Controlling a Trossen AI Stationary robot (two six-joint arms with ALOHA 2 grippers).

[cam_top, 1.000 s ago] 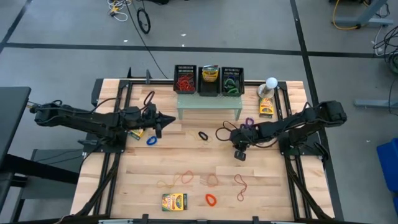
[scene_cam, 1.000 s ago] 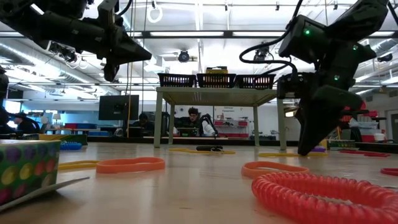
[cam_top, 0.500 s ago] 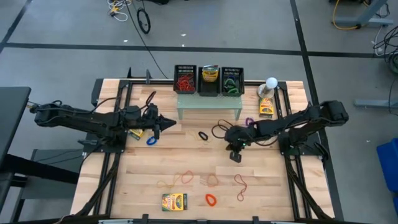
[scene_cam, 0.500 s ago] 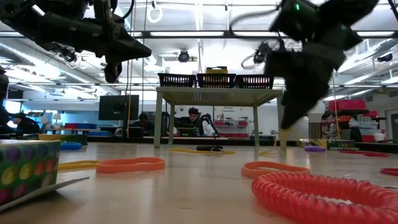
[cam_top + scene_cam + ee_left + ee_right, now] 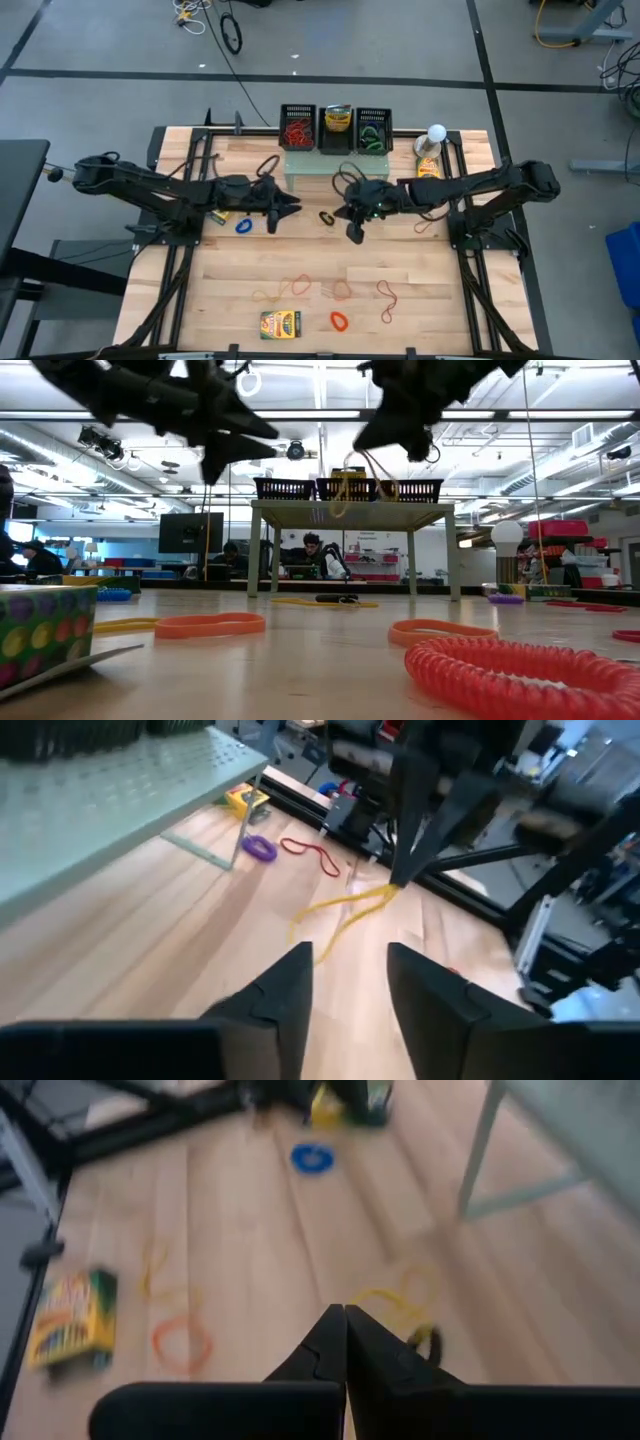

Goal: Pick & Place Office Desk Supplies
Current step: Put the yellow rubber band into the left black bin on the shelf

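Observation:
My right gripper (image 5: 352, 232) hangs over the table's middle, in front of the pale green stand (image 5: 336, 168), shut on a yellow rubber band (image 5: 345, 910). The band dangles under it in the low view (image 5: 345, 485). Facing it from the left, my left gripper (image 5: 293, 207) stands open in the air with nothing between its fingers (image 5: 347, 965). A black band (image 5: 326, 217) lies flat on the table between the two grippers. A blue band (image 5: 243, 226) and a yellow-green box (image 5: 218, 214) lie by the left arm. My right gripper pinches the yellow band's top end (image 5: 385, 895) between its two fingertips. The fingers slant down from the table's right side. The band hangs slack below them (image 5: 395, 1305), clear of the table.
Three black baskets (image 5: 338, 130) stand on the stand. A white ball-topped object (image 5: 437, 133) and a box (image 5: 428, 168) are at the far right. Near the front lie a printed box (image 5: 281, 324), an orange band (image 5: 339, 321) and red and orange bands (image 5: 387, 300).
My right gripper has risen from the table and gone toward the table's left, tipping up toward level. The yellow band has come up with it and now hangs clear. My left gripper has reached toward the table's right, nearer the right gripper.

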